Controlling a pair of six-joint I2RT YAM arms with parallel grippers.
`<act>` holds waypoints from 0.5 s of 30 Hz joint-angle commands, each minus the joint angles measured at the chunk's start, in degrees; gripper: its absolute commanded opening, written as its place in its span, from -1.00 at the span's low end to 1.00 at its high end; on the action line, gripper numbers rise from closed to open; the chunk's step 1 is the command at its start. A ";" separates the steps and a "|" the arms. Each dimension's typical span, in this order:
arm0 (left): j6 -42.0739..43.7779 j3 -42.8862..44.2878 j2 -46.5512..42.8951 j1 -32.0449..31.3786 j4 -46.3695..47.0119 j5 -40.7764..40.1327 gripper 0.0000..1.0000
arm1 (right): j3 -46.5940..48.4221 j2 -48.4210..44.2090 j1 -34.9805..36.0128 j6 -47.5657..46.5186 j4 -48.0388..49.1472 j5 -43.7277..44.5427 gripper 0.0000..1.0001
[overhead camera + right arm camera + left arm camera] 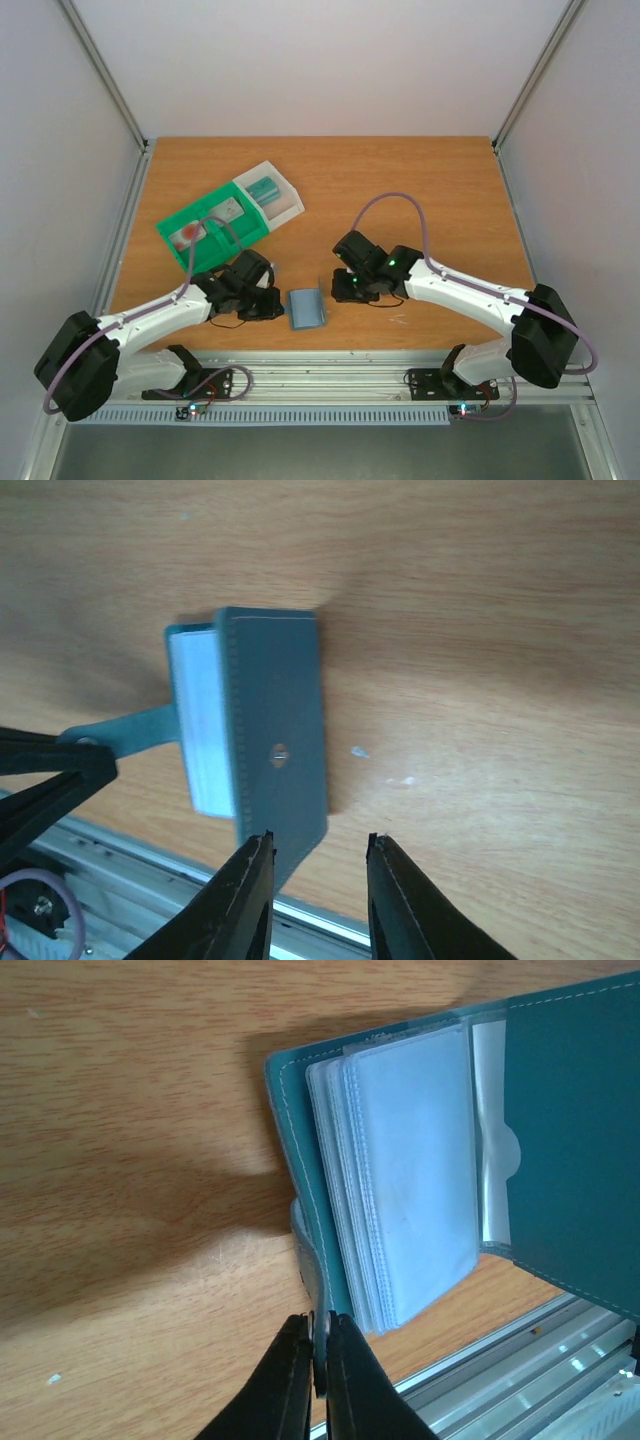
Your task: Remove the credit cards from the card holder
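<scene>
The card holder (306,308) sits partly open on the wooden table (440,200) near its front edge, between the two arms, with its stack of clear sleeves showing. The left gripper (318,1325) is pinched tight on the holder's strap (145,730), while the right gripper (318,842) has its fingers parted, clamping nothing, with a corner of the raised cover just in front of them. Well apart, a teal credit card (265,188) lies in the white bin (290,205) beside the green tray (190,250).
</scene>
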 commanded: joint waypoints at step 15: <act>-2.58 0.96 -1.30 -0.13 3.70 2.07 -0.99 | 9.47 14.48 5.07 -3.70 -1.87 6.68 -0.09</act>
